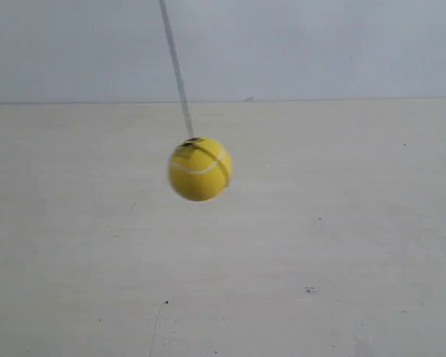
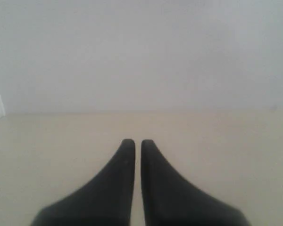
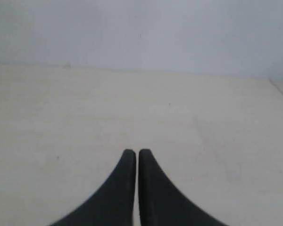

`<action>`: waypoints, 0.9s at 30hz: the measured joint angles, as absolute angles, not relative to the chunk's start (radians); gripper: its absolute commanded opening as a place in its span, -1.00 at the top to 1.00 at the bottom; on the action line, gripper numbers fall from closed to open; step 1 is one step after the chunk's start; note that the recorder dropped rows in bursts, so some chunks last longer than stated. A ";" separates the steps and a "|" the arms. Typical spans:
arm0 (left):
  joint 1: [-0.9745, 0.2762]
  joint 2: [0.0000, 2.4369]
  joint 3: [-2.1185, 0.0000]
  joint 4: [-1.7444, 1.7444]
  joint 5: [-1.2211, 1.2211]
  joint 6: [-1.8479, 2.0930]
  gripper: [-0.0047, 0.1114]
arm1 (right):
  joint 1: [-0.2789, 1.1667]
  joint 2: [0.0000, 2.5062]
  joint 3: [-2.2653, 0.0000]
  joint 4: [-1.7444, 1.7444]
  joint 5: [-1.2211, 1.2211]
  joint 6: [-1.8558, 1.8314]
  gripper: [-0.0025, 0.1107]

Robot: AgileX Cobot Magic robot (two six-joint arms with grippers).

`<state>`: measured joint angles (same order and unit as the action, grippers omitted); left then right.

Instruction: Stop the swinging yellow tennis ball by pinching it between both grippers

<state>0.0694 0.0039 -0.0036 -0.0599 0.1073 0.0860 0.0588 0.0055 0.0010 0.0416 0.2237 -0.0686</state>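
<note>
Tennis ball (image 1: pixel 199 169) on string (image 1: pixel 176 67) over table (image 1: pixel 342 253)

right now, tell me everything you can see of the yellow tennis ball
The yellow tennis ball hangs in mid-air near the centre of the exterior view, above a pale surface. It is bright yellow and slightly blurred. A white curved seam crosses its front, a dark band runs down its right side, and there is a dark patch on top. A thin string joins it at that patch and slants up toward the view's left. Only the string touches it. Neither wrist view shows it.
</note>
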 measured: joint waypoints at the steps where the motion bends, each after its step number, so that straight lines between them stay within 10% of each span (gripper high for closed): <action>1: 0.069 0.004 -0.004 -0.093 0.062 0.060 0.84 | 0.059 0.006 0.001 0.042 0.191 -0.070 0.96; 13: 0.069 0.002 -0.004 -0.154 -0.388 -0.381 0.84 | 0.059 0.004 0.001 0.042 -0.318 0.030 0.96; 27: 0.069 0.284 -0.181 0.835 -0.672 -1.166 0.84 | 0.059 0.043 -0.008 -0.138 -0.385 0.505 0.96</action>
<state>0.0694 0.2843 -0.1810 0.8353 -0.6719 -1.1663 0.0588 0.0425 -0.0076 -0.1380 -0.3847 0.5054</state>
